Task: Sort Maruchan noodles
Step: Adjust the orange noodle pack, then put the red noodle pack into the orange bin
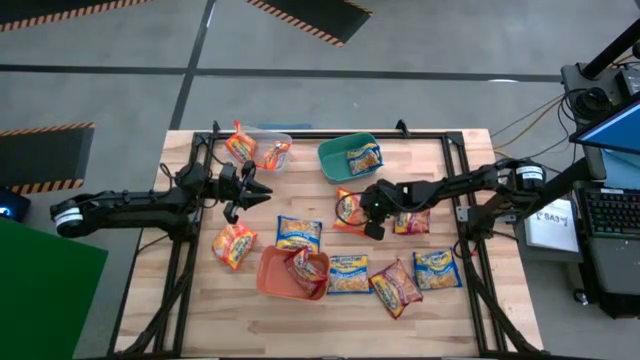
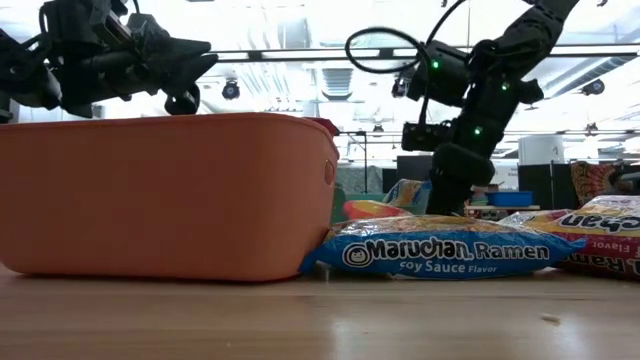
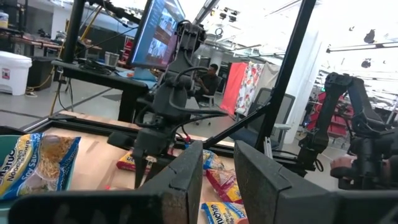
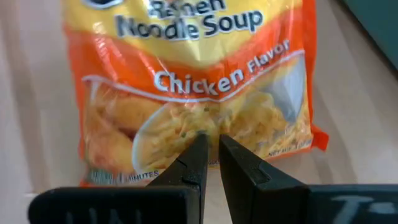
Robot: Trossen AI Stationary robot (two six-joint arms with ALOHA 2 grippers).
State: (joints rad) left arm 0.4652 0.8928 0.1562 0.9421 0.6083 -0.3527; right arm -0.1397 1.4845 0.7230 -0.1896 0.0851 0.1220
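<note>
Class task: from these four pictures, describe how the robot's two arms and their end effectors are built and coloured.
Both arms are dark, nearly black, with chunky jointed segments. The left arm has a white cap at its base end; the right arm has a white ring near its base. Black cables loop along the right arm, and small green lights glow on it in the low view. Each end effector, left and right, has two flat, dark, tapering fingers.

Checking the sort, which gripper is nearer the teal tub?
Right. The right gripper sits just below the teal tub in the high view; the left gripper is farther off to its left.
</note>
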